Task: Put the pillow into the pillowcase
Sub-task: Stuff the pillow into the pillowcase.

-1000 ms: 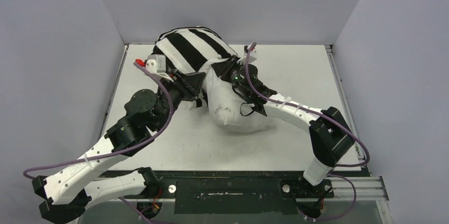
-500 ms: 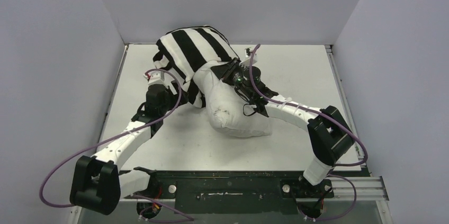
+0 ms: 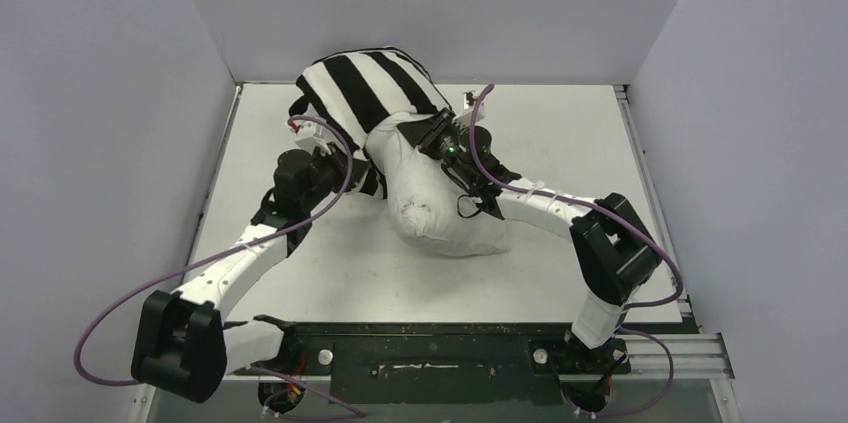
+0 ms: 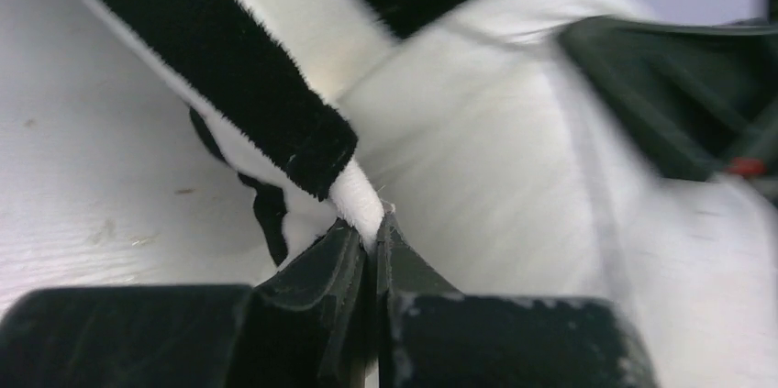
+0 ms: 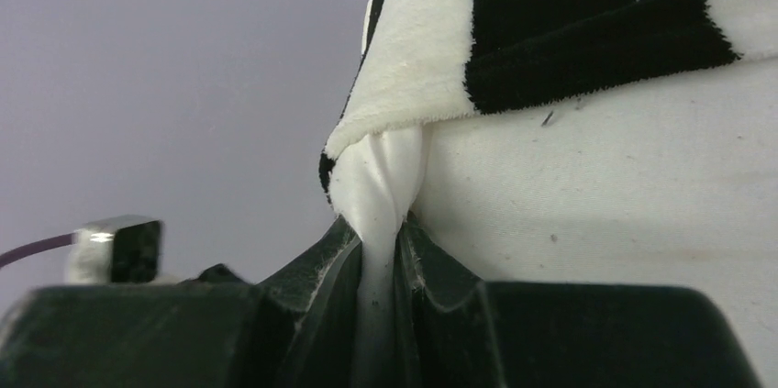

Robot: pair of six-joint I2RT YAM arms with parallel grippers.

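Your pillow (image 3: 440, 208) lies on the tabletop (image 3: 560, 133), a little left of the middle. Its near end is bare and bulges toward the arms. Its far end is inside the pillowcase (image 3: 365, 93), whose black and white stripes rise in a hump against the tabletop's far edge. The pillowcase's open hem crosses the pillow about halfway along.

Your left gripper (image 4: 372, 227) is on the pillow's left side. Its jaws are pressed together on a rolled white bit of the pillowcase's hem, right where a black stripe ends. Your right gripper (image 5: 381, 232) is on the pillow's right side, and its jaws are closed on a twisted white fold of the pillow's own fabric. The plain pillow fabric sits just beside that gripper, and a black stripe runs above it. Both arms reach in from the near edge, one on each side of the pillow.
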